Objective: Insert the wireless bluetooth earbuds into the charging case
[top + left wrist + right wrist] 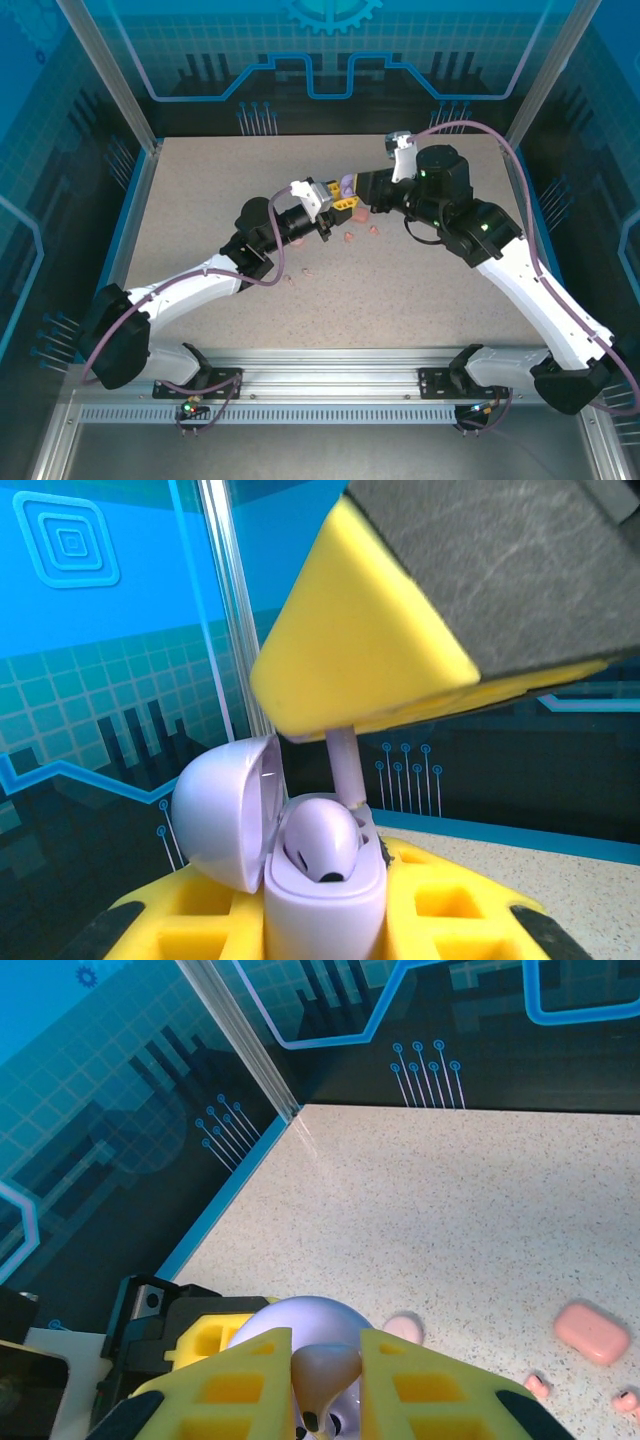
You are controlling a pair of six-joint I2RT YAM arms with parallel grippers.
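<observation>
Left gripper (340, 201): clenched on the purple charging case (325, 910), which stands upright between its fingers with the lid (222, 815) swung open to one side. One purple earbud (320, 845) is seated in the case, just ahead of those fingers. Right gripper (325, 1385): pinching a second purple earbud (345, 765), stem pointing down and meeting the case directly under its fingertips. On the table (430, 1190), off to the right gripper's side, we note a pink case (592, 1332) and a small pink bud (537, 1387) lying apart.
</observation>
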